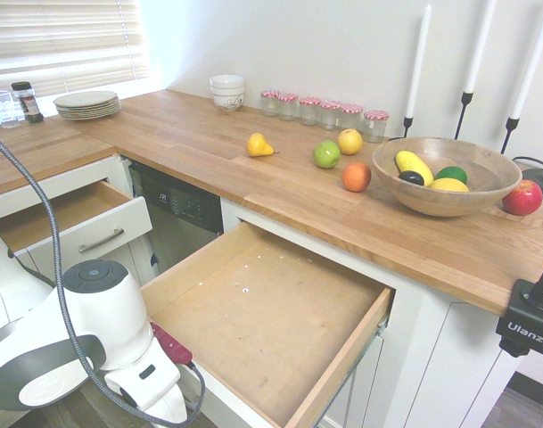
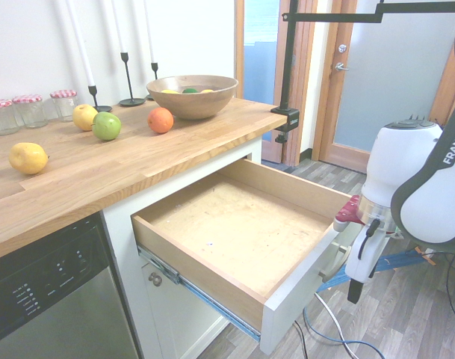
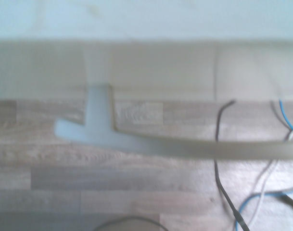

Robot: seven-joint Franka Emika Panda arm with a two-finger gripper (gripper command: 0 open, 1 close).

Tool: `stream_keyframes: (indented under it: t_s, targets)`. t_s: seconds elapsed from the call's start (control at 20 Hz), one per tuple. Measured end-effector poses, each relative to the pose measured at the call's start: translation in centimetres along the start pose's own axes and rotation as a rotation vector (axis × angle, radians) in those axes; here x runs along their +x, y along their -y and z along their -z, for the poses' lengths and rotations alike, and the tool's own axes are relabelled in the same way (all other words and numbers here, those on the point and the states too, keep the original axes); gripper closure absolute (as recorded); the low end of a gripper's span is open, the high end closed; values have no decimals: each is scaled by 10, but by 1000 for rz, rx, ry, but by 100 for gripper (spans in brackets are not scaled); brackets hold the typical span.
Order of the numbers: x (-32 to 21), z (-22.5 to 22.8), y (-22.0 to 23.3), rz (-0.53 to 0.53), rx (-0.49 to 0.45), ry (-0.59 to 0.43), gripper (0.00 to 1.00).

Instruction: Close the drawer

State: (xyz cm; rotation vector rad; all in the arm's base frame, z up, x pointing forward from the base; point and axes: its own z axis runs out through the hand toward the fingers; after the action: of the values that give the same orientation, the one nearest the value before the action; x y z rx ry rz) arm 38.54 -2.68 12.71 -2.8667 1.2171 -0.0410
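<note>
Drawer: pulled fully out from under the wooden counter, occupying the centre of the second exterior view and the lower centre of the first exterior view. Pale wood bottom and sides, bare inside apart from a few small specks. White front faces the lower right of the second exterior view; silver bar handle partly hidden behind the arm.

Gripper: at the right of the second exterior view, pointing straight down, just beside the drawer front at about handle level. One dark finger shows below the white hand; the gap between the fingers cannot be made out in either exterior view. The recording indicates the jaws at their widest. Nothing is seen held. Whether it touches the drawer front cannot be told. In the first exterior view the arm fills the lower left corner and the fingers are out of frame.

Wrist view: blurred; the handle runs across the middle as a pale bar on a post, wood-plank floor beneath, the white front across the top.

A second, narrower drawer stands open at the left of the first exterior view. A wooden bowl of fruit sits on the counter at upper right.
</note>
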Motion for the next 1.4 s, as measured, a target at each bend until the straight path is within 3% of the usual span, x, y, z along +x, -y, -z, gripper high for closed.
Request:
stream_keyframes:
  t_s: [1.4]
  targets:
    - [12, -8, 17, -4, 28, -10, 100]
